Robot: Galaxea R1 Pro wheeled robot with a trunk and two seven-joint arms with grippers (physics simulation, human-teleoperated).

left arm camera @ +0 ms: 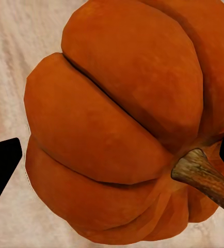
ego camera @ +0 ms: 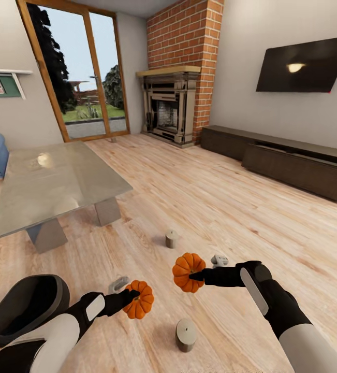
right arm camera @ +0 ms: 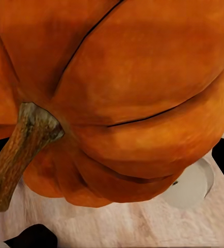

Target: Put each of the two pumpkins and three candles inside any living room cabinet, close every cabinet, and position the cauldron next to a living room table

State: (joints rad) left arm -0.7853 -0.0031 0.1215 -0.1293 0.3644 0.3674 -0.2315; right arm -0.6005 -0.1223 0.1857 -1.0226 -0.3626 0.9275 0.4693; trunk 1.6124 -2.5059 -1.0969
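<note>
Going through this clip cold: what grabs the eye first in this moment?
Two bright orange pumpkins, one held by the left gripper as the left pumpkin, one by the right gripper as the right pumpkin, above the plank floor. Two grey candles stand on the floor nearby, with the glass-topped coffee table to the left.

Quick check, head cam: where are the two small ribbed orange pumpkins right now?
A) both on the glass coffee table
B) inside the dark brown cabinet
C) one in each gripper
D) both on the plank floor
C: the left gripper is shut on one ribbed orange pumpkin and the right gripper on the other pumpkin, both held above the light plank floor.
</note>
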